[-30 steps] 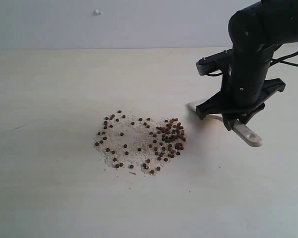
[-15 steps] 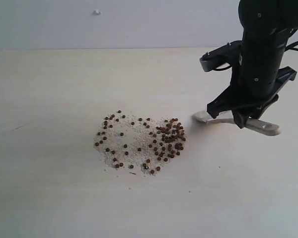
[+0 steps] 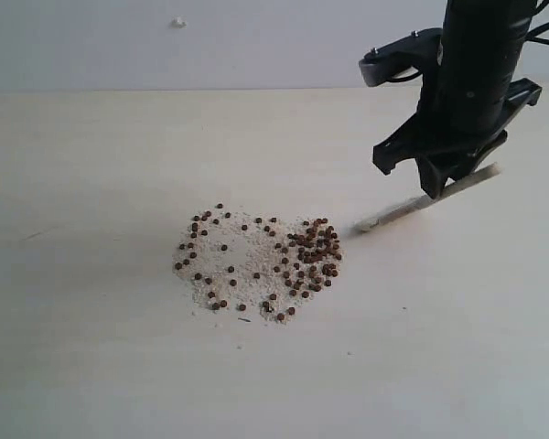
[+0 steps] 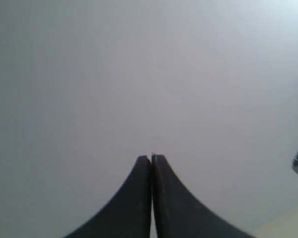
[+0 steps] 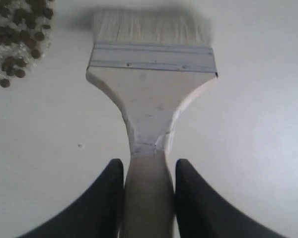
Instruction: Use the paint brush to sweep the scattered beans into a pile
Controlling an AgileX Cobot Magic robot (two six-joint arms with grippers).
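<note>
Beans [image 3: 297,261] scattered on table [image 3: 91,366], paint brush [image 3: 395,213] seemingly apart

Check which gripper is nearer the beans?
Right. The right gripper grips the paint brush by its handle just right of the beans in the exterior view, bristles angled down beside them. The left gripper, shut, is outside that view; its wrist camera shows no beans.

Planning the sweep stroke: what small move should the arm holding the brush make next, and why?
Probably hold the paint brush nearly still beside the beans for the left gripper to take. The right gripper grips its handle, tilted, bristles low beside the patch's right edge in the exterior view, and the beans lie scattered, not piled.
</note>
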